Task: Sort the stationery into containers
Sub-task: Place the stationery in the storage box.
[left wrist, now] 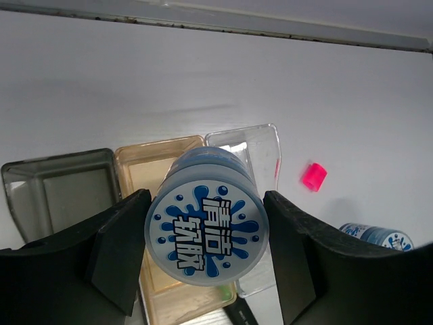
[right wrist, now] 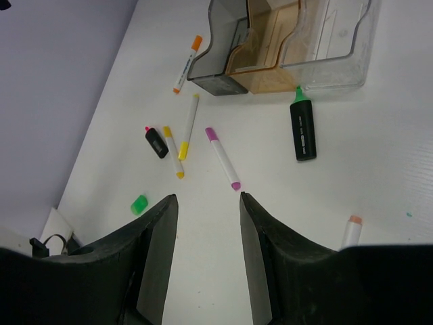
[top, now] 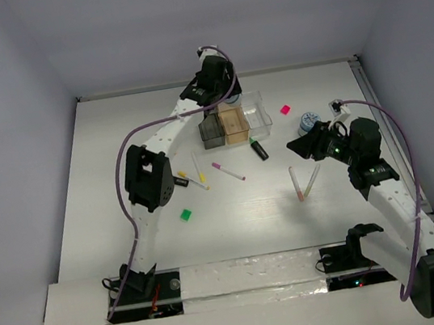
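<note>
At the desk's (left wrist: pixel 203 81) far edge my left gripper (left wrist: pixel 204 233) clamps a tub of cleaning gel (left wrist: pixel 206 203); I'd centre it over the clear bin (left wrist: pixel 260 145) (right gripper (right wrist: pixel 208 198) gapes, empty).

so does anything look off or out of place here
Nothing spilled or damaged; pens, a marker and erasers just lie loose on the table, outside the bins. The left gripper holds a tub of cleaning gel.
</note>
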### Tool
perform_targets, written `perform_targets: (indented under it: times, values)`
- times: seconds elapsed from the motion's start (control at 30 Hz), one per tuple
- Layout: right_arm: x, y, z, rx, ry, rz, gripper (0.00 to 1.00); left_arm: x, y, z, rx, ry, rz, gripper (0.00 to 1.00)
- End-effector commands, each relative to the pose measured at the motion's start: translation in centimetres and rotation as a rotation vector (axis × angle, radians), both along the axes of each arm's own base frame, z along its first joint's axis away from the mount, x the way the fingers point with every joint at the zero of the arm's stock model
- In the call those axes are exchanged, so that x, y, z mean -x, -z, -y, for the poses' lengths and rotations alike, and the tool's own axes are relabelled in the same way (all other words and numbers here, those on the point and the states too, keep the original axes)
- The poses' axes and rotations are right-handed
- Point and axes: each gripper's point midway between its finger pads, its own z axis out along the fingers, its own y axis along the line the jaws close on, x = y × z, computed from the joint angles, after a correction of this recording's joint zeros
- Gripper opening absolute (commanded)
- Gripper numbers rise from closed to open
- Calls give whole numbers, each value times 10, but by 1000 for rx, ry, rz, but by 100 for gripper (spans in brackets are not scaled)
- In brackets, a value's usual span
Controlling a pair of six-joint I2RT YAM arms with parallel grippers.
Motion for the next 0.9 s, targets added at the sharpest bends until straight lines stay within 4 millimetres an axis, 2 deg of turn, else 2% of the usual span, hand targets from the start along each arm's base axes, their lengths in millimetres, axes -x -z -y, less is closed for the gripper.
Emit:
perform_targets:
  times: [0.0, 0.13, 0.37, 0.53, 0.63, 0.87]
  values:
    - [-4, -26, -3, -6, -17, 85, 48, -14, -49, 5, 37, -10, 110, 0]
    - [-3, -26, -7, -9, -30, 84, 49, -16, -39, 6, 12, -29, 103, 0]
    - [-4, -23, -6, -6, -27, 79, 49, -17, -33, -1, -51, -65, 114, 0]
    - [-4, -23, -6, -2, -27, 80, 50, -17, -8, -5, -114, -69, 69, 0]
    - [-5, -23, -4, 7, -16, 79, 50, -17, 6, 0, -119, -43, 45, 0]
    - [-6, -23, -4, 7, -15, 82, 51, -20, 12, 3, -124, -29, 48, 2]
